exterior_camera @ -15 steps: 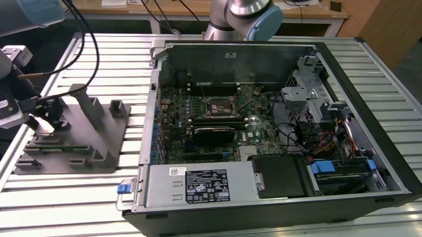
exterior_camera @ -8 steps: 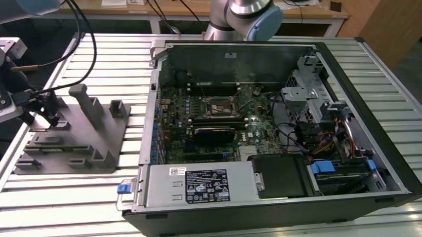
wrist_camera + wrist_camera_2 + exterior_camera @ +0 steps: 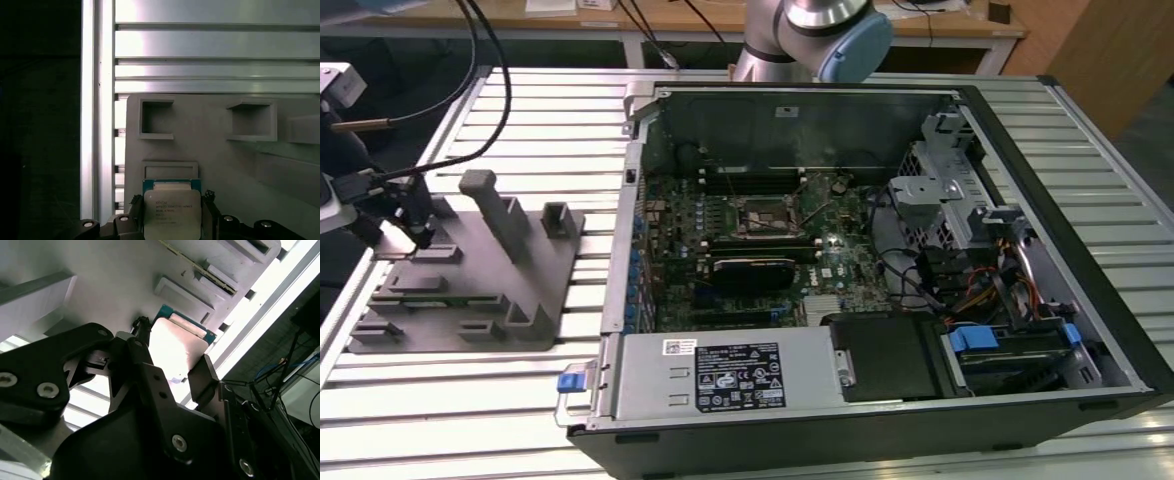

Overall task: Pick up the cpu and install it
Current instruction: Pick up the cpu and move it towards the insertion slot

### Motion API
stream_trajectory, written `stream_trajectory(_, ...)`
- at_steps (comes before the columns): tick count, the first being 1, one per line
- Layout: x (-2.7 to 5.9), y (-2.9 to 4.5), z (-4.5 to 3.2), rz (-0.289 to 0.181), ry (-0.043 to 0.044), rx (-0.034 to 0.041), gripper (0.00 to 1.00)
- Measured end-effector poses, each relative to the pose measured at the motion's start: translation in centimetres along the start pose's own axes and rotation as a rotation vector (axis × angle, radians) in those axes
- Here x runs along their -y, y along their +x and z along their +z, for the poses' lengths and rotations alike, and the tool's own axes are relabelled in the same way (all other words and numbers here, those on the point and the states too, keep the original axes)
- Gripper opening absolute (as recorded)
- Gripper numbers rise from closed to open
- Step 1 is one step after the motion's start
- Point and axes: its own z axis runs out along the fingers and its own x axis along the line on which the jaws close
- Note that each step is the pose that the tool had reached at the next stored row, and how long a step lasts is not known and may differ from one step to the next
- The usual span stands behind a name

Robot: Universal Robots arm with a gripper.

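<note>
**Silver cpu point(image 3: 172, 212) clamped in gripper point(image 3: 171, 360)**

Black fingers point(image 3: 202, 375) pinch the flat square chip by its green-rimmed edges. Beyond the gripper is a matte grey moulded holder point(image 3: 210, 150) with rectangular pockets point(image 3: 156, 118). Ribbed aluminium table point(image 3: 215, 42) past that.

You're working on a slatted metal table point(image 3: 494, 400) that fills most of the frame, its slats catching bright light; a wooden desk point(image 3: 587, 22) runs along the top edge, with a wooden panel point(image 3: 1107, 50) at upper right
</note>
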Motion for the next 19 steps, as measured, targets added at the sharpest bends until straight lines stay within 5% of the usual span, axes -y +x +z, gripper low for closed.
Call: stream_trajectory(19, -0.09, -0.06, -2.30, -0.001, -0.0071, 0.0000, 0.55)
